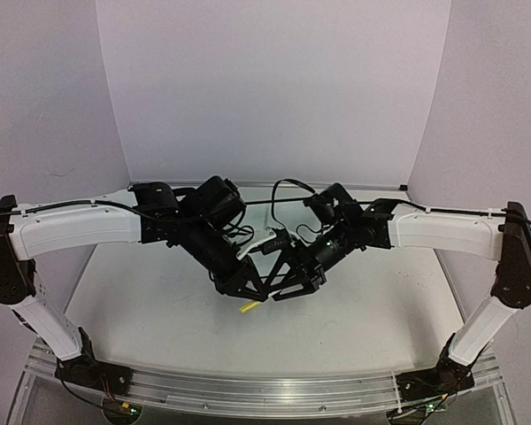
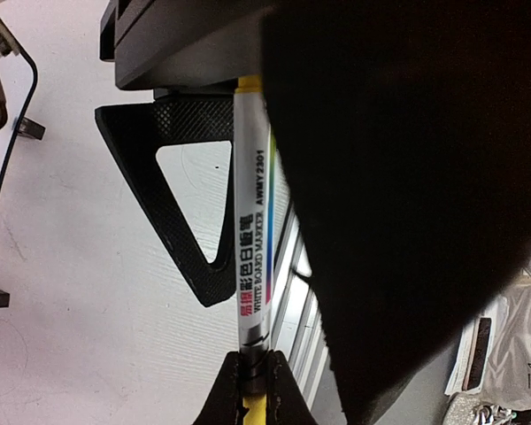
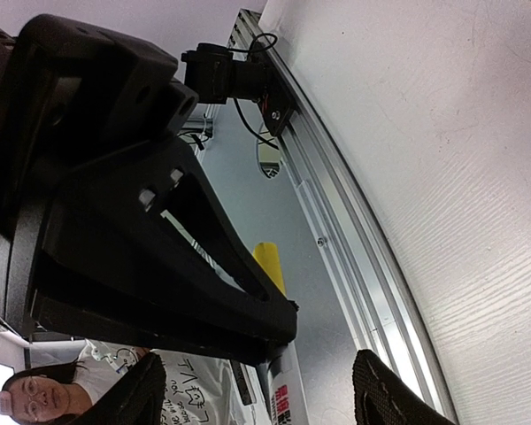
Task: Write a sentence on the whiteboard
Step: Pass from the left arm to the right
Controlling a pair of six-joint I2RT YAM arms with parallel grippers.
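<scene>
Starting nearest, at six o'clock of the top view: an aluminium rail (image 1: 265, 390) along the desk (image 1: 159, 319) edge, with the left arm (image 1: 71, 228) rising from seven o'clock and the right arm (image 1: 447, 232) from five. Both bent inward to meet above mid-desk.

Next, the left pincer (image 2: 249, 382): clamped tight on one yellow end of a whiteboard marker (image 2: 252, 221), the white printed barrel pointing away from the fingertips toward twelve o'clock in the left wrist view. From above, only a yellow stub, poking out toward seven o'clock beneath the crossed pincers.

Then the right pincer (image 3: 265, 398): spread wide and gripping nothing, with one finger either side of the marker barrel at six o'clock of its own view. No contact visible.

Farther back, toward twelve o'clock: more desk, then a white backdrop (image 1: 274, 88). No sign of the whiteboard in any view, so its place impossible to tell. No sign of the sentence either.

Judged from that: very early. Marker in hand, nothing visibly written. Probably about to uncap or pass the marker across, though cap end not distinguishable. Left to do: expose the tip, reach the board, write every word.
</scene>
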